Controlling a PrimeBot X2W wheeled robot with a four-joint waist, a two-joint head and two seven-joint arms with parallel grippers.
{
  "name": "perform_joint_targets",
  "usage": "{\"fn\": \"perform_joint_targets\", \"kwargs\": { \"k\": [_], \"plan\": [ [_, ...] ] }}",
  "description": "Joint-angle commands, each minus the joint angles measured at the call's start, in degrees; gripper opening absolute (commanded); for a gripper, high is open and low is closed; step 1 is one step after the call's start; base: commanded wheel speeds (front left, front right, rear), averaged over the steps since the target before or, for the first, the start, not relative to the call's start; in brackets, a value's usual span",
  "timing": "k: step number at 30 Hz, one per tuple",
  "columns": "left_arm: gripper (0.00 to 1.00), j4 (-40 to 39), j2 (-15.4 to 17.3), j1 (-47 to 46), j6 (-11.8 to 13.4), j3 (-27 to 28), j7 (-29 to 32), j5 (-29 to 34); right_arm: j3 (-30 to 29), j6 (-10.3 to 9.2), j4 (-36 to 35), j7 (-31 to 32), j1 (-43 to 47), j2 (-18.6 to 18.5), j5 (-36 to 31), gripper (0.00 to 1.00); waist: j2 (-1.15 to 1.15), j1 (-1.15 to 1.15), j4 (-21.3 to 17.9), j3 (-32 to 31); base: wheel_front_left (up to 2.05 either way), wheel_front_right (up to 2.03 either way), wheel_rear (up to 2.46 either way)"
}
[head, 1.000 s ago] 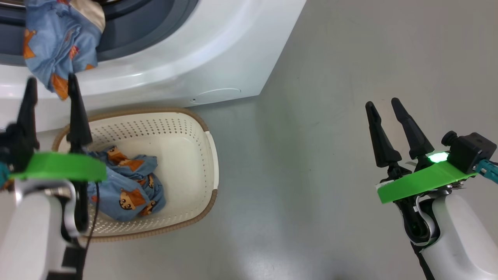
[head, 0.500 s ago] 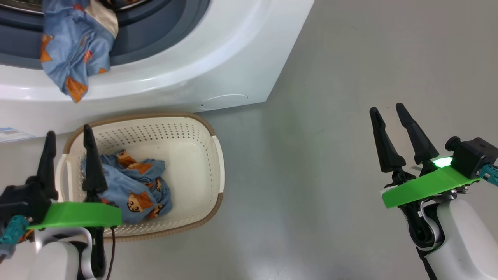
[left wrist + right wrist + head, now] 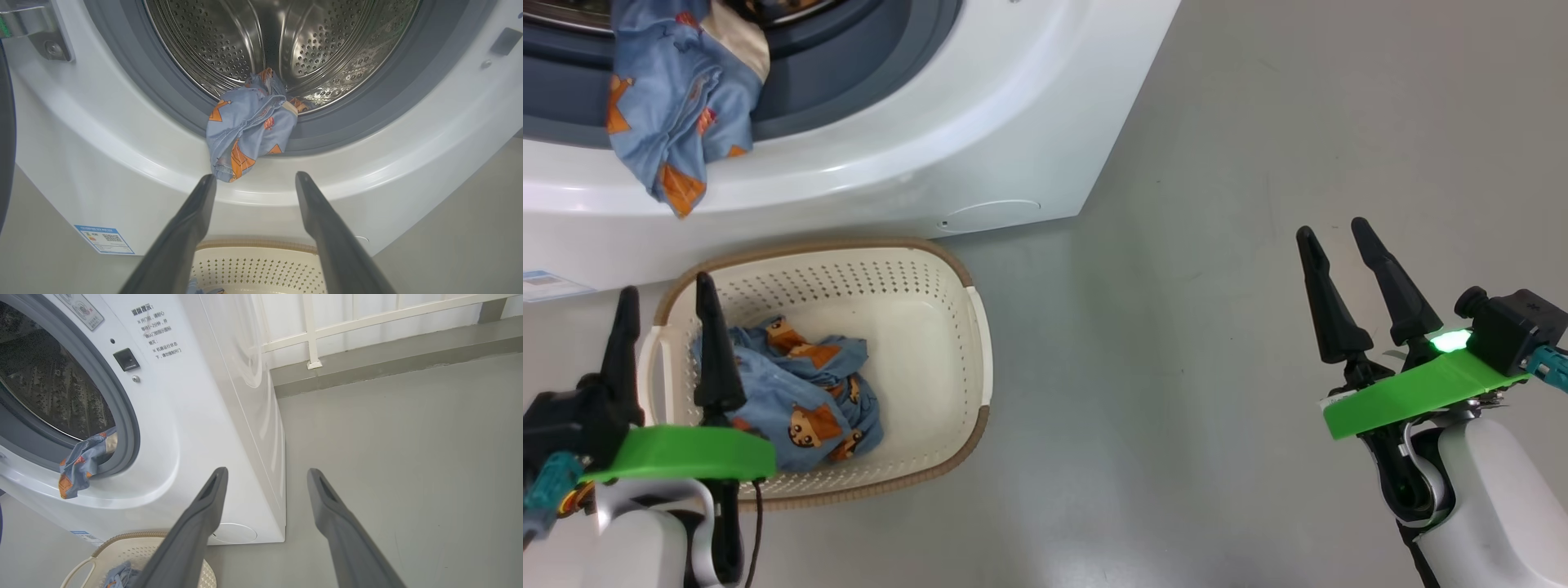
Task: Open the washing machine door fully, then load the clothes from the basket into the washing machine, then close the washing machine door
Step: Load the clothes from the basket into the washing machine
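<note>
Plainly, the loading is only half done. At the left, the left claw [image 3: 666, 287] hangs with its 2 fingers apart and empty over the near-left end of the basket [image 3: 977, 343], which sits on the floor [image 3: 1176, 367] just in front of the washing machine [image 3: 947, 122]. 1 bundle of the clothes [image 3: 800, 400] lies in the basket's left half, partly under that claw. Up at the opening, another garment [image 3: 249, 130] is draped over the grey gasket [image 3: 171, 102], half in the drum [image 3: 310, 45] and half hanging down the white front. That is the main risk: left so, it could slide out to the floor, or be pinched when the machine is closed, stopping the latch. A shallow pinch on the basket bundle could lift just 1 fold and drop it short of the drum; a deep one could snag the perforated wall and drag the basket. Far right, the right claw [image 3: 1332, 229] hovers over the floor, well apart from the basket, fingers apart, holding nothing.
</note>
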Motion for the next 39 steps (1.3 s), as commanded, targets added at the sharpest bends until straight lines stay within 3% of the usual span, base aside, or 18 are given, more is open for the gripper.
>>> {"fn": "perform_joint_targets", "kwargs": {
  "k": [1, 8, 16, 25, 38, 39],
  "plan": [
    [1.00, -0.5, 1.2, -1.2, -0.3, 1.5, 0.1, -0.2, 1.0, 0.09, -1.4, -0.7, 1.4, -0.4, -0.2, 1.00, 0.00, 0.00, 0.0, 0.1, 0.00, 0.00, 0.00],
    [1.00, 5.2, 2.7, -7.5, -1.4, 1.1, 2.7, -0.8, 1.1, 0.09, -1.6, -0.7, 0.9, -0.2, -0.2, 1.00, 0.00, 0.00, -0.2, 1.0, 0.00, 0.00, 0.00],
    [1.00, 19.2, 5.1, -18.6, -3.2, 1.5, 4.6, -2.3, 1.5, 0.09, -1.7, -0.7, 0.1, 0.0, -0.1, 1.00, 0.00, 0.00, -1.2, 2.4, 0.00, 0.00, 0.00],
    [1.00, 34.3, 7.1, -28.3, -5.5, 0.7, 3.4, -2.2, 1.4, 0.09, -1.7, -0.7, -0.3, 0.4, 0.1, 1.00, 0.00, 0.00, -3.0, 3.9, 0.00, 0.00, 0.00],
    [1.00, 45.9, 7.9, -36.6, -7.8, -0.6, 1.0, -2.1, 1.0, 0.09, -1.8, -0.7, -0.7, 0.4, -0.1, 1.00, 0.00, 0.00, -3.2, 5.4, 0.00, 0.00, 0.00],
    [0.73, 46.5, 7.9, -37.0, -8.1, -0.8, 0.9, -2.0, 1.0, 0.09, -1.8, -0.7, -0.8, 0.4, -0.1, 1.00, 0.00, 0.00, -3.1, 5.5, 0.00, 0.00, 0.00]
  ]
}}
